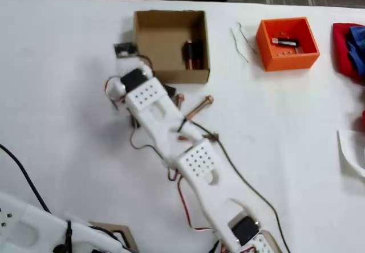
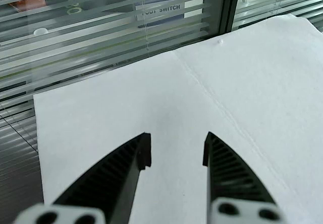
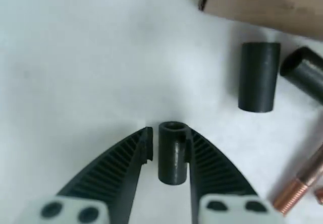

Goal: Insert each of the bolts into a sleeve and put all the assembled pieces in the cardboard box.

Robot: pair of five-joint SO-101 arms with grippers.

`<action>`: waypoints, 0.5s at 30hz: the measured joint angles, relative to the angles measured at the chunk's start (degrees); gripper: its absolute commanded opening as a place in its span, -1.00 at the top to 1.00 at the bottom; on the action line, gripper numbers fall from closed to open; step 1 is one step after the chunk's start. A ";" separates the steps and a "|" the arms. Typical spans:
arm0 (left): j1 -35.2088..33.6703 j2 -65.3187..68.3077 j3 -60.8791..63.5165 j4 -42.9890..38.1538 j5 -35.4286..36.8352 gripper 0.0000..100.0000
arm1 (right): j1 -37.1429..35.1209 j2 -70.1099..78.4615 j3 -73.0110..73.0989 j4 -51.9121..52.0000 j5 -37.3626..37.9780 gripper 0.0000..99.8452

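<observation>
Sleeve (image 3: 173,156), black, sits between the jaws of the right tool (image 3: 168,142), near the front wall of the cardboard box (image 1: 171,75). One jaw touches it and the other shows a thin gap, so the tool reads as not yet clenched. Second sleeve (image 3: 258,76) and third sleeve (image 3: 305,72) lie closer to the box, with a copper bolt (image 3: 298,189) beside them. What look like two assembled pieces rest inside the box. Left tool (image 2: 176,151) hangs released over bare surface (image 2: 126,103), well apart from the box.

Risk: an off-centre squeeze may roll the sleeve out of the jaws. A weak pinch on its round wall could let it slip when lifted and knock its neighbours.
</observation>
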 measured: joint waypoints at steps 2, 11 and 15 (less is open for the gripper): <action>0.00 0.00 0.00 0.00 0.00 0.61 | -0.09 0.00 -1.05 0.44 0.26 0.62; 0.00 0.00 0.00 0.00 0.00 0.61 | 0.00 0.53 2.29 0.79 0.26 0.72; 0.00 -0.09 0.00 0.00 0.00 0.61 | -0.09 0.53 2.37 0.79 0.26 0.72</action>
